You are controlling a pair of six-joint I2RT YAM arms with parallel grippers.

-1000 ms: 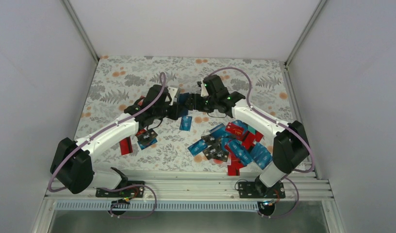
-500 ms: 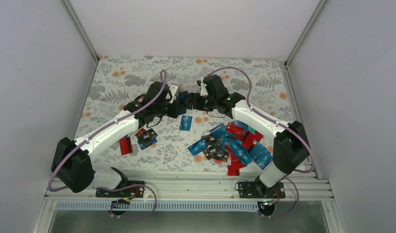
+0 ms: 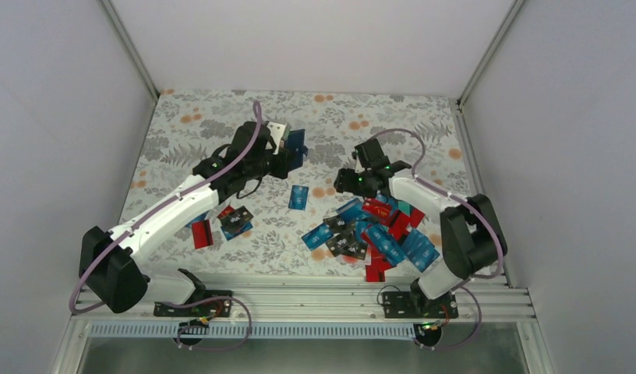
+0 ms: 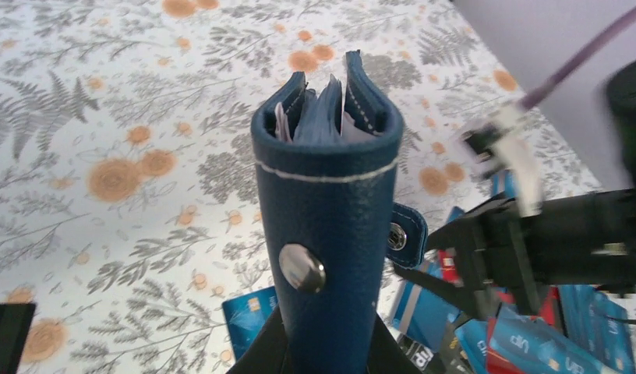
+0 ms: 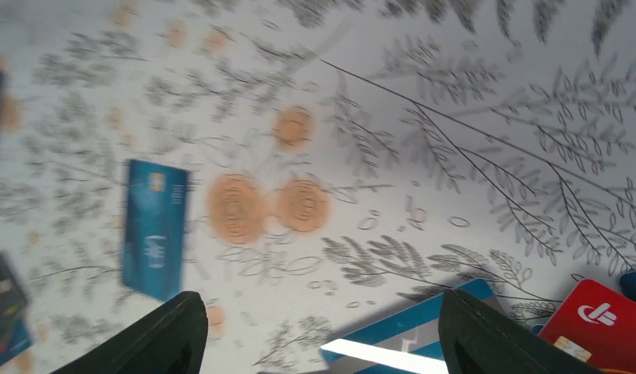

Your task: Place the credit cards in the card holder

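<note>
Card holder (image 4: 324, 234) is being clamped upright over the floral table (image 3: 190, 125) by the left gripper (image 4: 323, 360); the right gripper (image 5: 323, 343) is being held wide open, empty, near the scattered credit cards (image 3: 373, 226)

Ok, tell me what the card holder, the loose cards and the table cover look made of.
The card holder: leather or imitation leather, navy, going by the pebbled grain, white stitching and shiny metal snap. The loose cards: thin stiff plastic, smooth printed faces, likely. The table cover: matte floral-printed sheet; cloth, paper or vinyl cannot be told.
</note>
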